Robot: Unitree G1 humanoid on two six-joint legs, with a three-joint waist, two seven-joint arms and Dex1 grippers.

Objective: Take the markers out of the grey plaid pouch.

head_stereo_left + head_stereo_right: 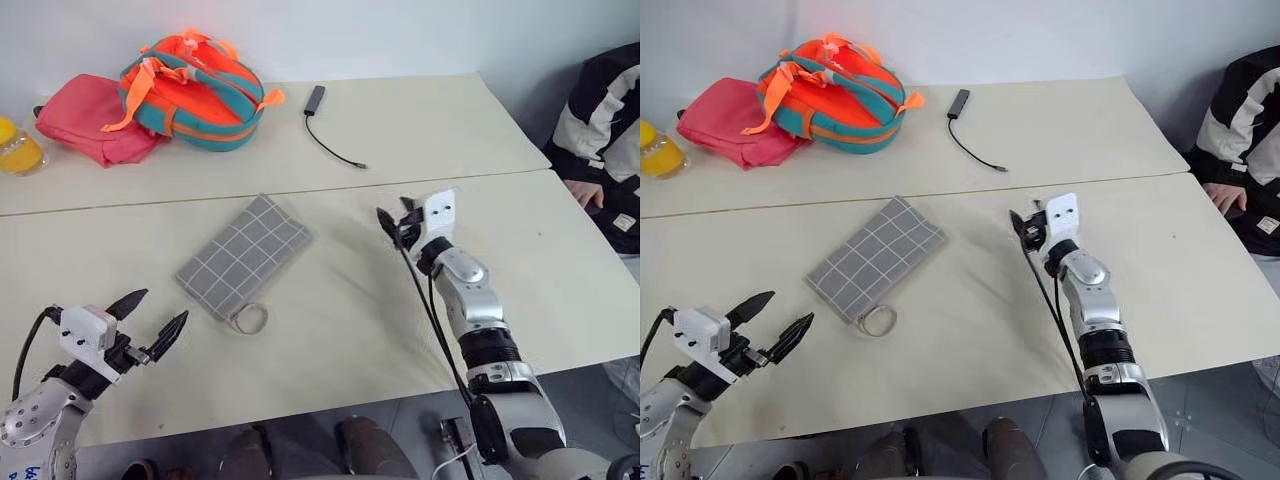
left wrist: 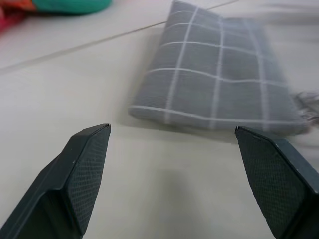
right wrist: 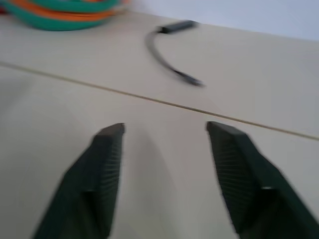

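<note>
From the head views I'm seeing the pouch [image 1: 244, 257] lying flat and aslant mid-surface [image 1: 330, 330], its ring pull [image 1: 250, 318] at the near corner. My left gripper [image 1: 157, 320] is hovering near-left of it, fingers apart; my right gripper [image 1: 395, 222] is hanging to its right, empty.

Left wrist view — the pouch [image 2: 222, 87] is lying just ahead of the spread fingers [image 2: 84, 169].

Right wrist view — fingers [image 3: 104, 169] are standing apart over bare surface, a cable [image 3: 167, 52] beyond.

Two cream tables [image 1: 330, 350], pale wall [image 1: 400, 35]
</note>
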